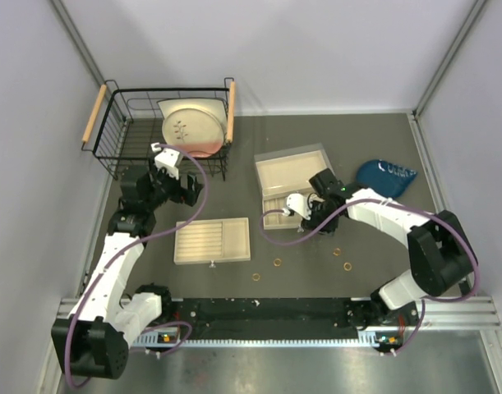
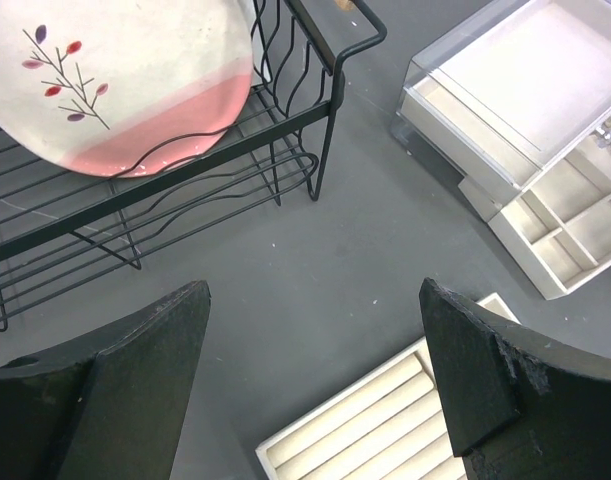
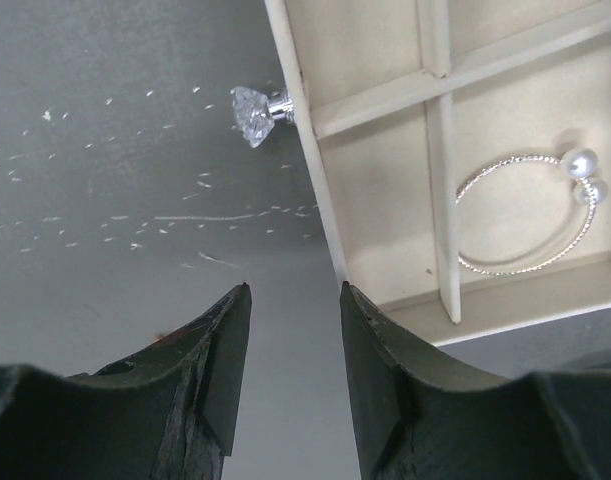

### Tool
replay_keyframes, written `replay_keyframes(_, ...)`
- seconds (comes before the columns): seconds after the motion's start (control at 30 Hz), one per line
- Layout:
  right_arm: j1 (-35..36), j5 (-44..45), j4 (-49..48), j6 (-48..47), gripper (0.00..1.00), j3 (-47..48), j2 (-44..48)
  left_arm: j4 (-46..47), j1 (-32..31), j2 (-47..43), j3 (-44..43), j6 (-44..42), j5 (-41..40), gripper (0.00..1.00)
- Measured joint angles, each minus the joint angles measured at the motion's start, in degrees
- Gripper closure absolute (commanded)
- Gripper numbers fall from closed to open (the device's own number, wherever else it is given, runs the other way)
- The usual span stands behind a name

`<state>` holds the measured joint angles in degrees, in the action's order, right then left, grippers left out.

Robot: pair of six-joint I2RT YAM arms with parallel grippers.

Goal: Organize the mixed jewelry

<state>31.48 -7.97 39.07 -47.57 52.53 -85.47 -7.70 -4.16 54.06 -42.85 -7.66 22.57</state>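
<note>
Your right claw (image 3: 295,292) hangs half spread and empty over the tabletop (image 1: 308,267). The hoop (image 3: 525,215) already lies in the drawer (image 3: 320,190) just behind it. Four gold rings (image 1: 277,263) lie loose in front of it, unsorted. Your left claw (image 2: 315,290) is spread wide, idle.

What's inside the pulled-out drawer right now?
One thin silver hoop with two pearls lies in one drawer compartment; neighbouring ones look bare. The right gripper hides the rest from above.
</note>
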Motion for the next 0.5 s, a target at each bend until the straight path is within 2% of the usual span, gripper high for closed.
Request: replay_keyframes(0.5, 0.0, 1.0, -0.5, -0.9, 0.58, 1.2, -1.4, 0.0, 0.0, -0.8, 0.2, 0.0, -0.6, 0.09)
